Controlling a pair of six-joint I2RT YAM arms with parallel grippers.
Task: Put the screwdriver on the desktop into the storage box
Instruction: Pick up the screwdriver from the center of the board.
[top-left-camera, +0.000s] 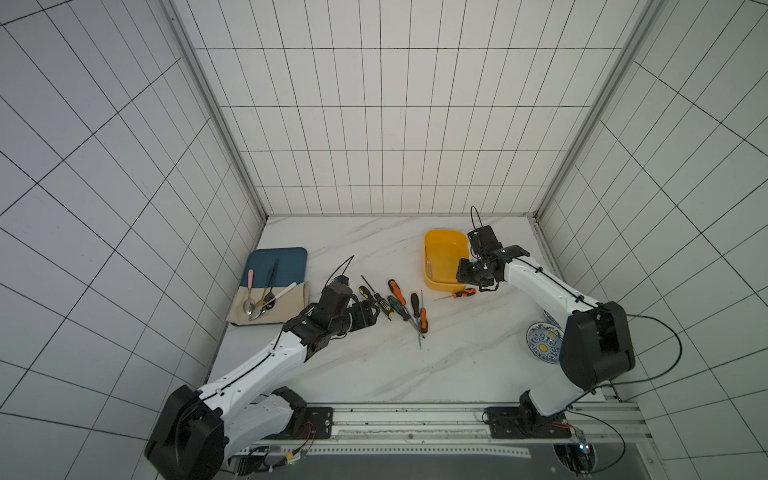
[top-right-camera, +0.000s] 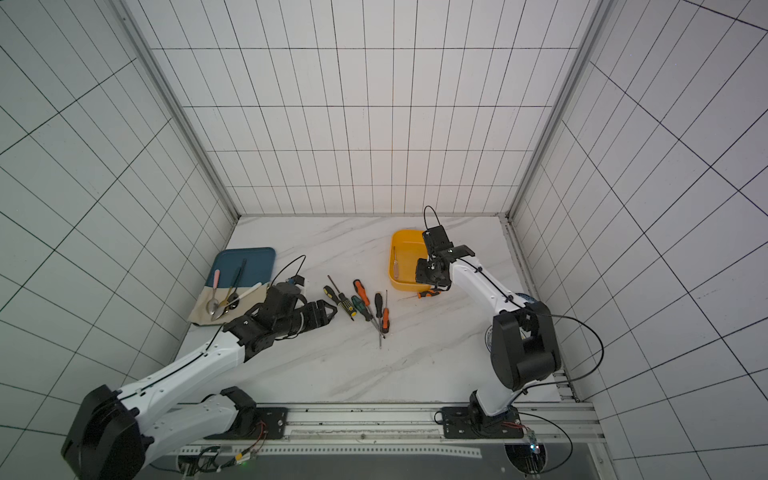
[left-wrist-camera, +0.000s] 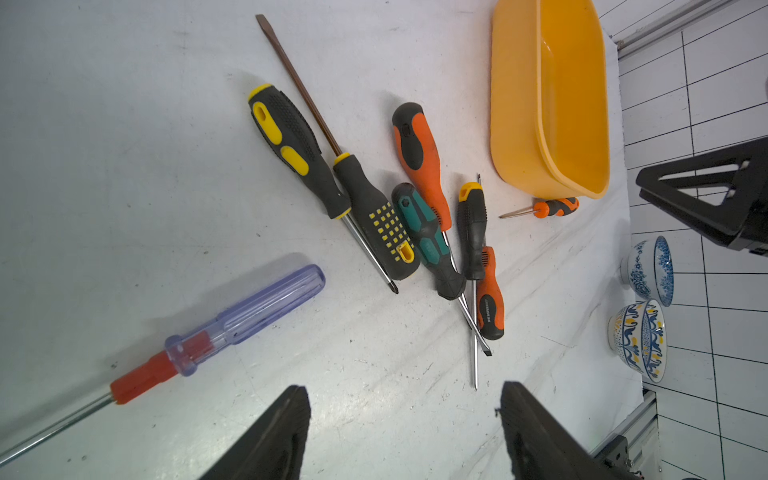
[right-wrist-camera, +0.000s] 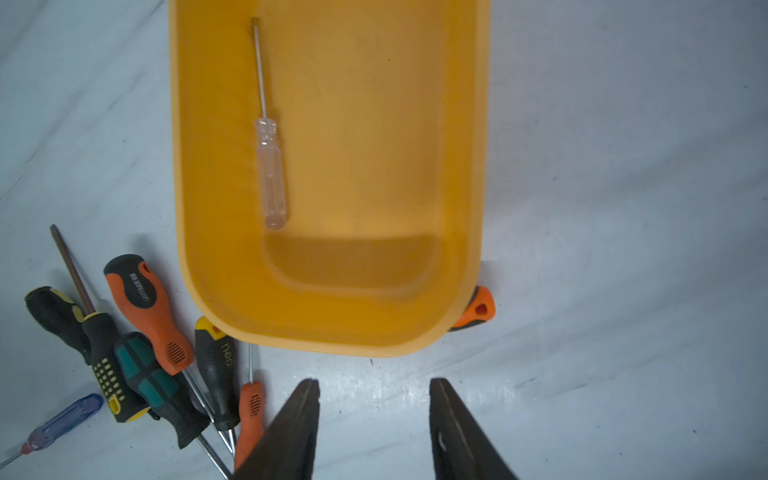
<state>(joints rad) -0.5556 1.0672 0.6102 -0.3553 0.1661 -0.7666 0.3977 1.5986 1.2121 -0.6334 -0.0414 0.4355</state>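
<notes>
desktop (top-left-camera: 374, 365): screwdrivers (top-left-camera: 397, 291) piled | storage box (right-wrist-camera: 478, 166): clear screwdriver (right-wrist-camera: 272, 174) inside

Bare room is left along the near edge of the desktop (top-left-camera: 374, 374) and inside most of the storage box (top-left-camera: 446, 257). The middle is blocked by a heap of screwdrivers (top-left-camera: 397, 305), and a small orange screwdriver (top-left-camera: 464, 293) is laid close by the box's near end. The left edge is taken by a blue tray (top-left-camera: 282, 259) and cloth (top-left-camera: 291, 307), the right edge by bowls (top-left-camera: 540, 345).

A clear-handled screwdriver (right-wrist-camera: 271, 174) lies flat inside the yellow-orange plastic storage box (right-wrist-camera: 332, 334). A stubby orange-black screwdriver (left-wrist-camera: 557, 206) lies just outside it.
</notes>
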